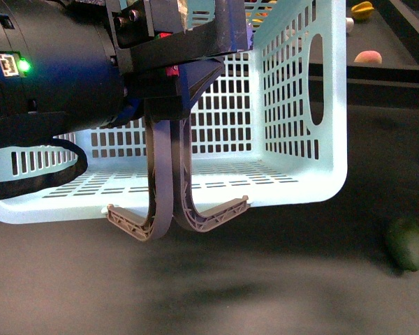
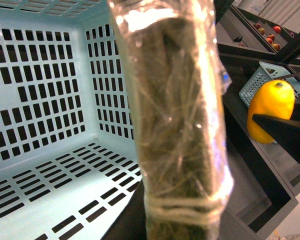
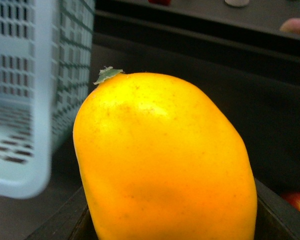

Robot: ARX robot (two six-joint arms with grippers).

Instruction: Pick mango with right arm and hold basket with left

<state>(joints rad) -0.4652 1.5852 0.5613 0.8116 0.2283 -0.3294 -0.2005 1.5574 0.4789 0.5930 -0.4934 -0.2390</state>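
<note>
Dark table top (image 1: 279,293) fills the lower part of the front view. The basket (image 1: 300,105) seems lifted off it and tilted, with its open side toward the camera. The left gripper's two grey fingers curve down in front of the near rim. A dark green fruit (image 1: 405,244) lies on the table near the basket's lower corner. The mango and the right arm do not show here. I judge that the two fingers may let the basket swing or slide in the clamp if the arm moves fast. Its corner could then knock the green fruit.

In the left wrist view a wrapped bar (image 2: 175,130) hides the middle, and I cannot tell what it belongs to. No fruit shows on the visible basket floor. The mango (image 2: 270,107) is outside the basket, in the air, with a dark finger of the right gripper (image 2: 277,125) against it.

In the right wrist view the mango is very near the camera, between two dark fingers (image 3: 65,220) closed on its lower part. The basket wall is just beside it. The skin looks smooth and round and the hold seems low, so I think the fruit may turn or slip out. A swinging basket could also hit it.
</note>
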